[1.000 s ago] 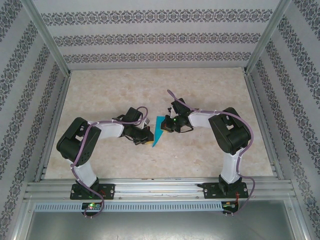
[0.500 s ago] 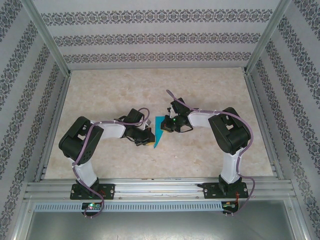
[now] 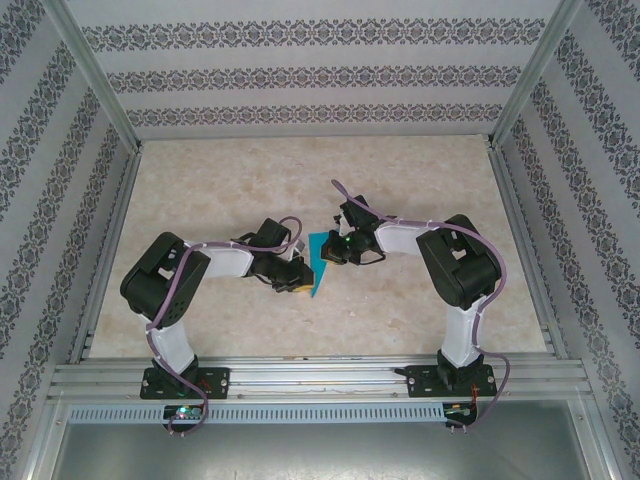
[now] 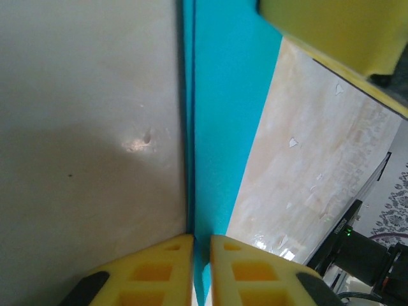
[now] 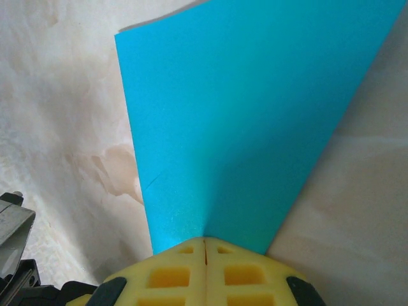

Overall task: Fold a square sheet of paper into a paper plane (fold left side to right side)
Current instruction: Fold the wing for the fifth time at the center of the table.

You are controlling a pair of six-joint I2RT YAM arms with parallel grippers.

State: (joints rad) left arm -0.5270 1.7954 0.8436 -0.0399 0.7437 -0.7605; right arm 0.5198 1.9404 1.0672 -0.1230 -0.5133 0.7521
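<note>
The teal-blue square sheet of paper lies folded into a narrow pointed strip at the middle of the table, between both arms. My right gripper is shut on its upper right edge; in the right wrist view the sheet fans out from the closed yellow fingertips. My left gripper sits at the strip's lower left. In the left wrist view its jaws stand a narrow gap apart, with the paper's folded edge running down between them. A yellow finger of the right gripper shows at the upper right.
The marbled beige tabletop is ringed by an aluminium frame and patterned walls. Both arm bases are bolted to the near rail. The right arm's dark wrist stands close beyond the paper.
The left arm has pushed a little to the right along the paper, and its jaws have parted slightly. The folded paper looks slimmer from above. The right gripper holds still.
</note>
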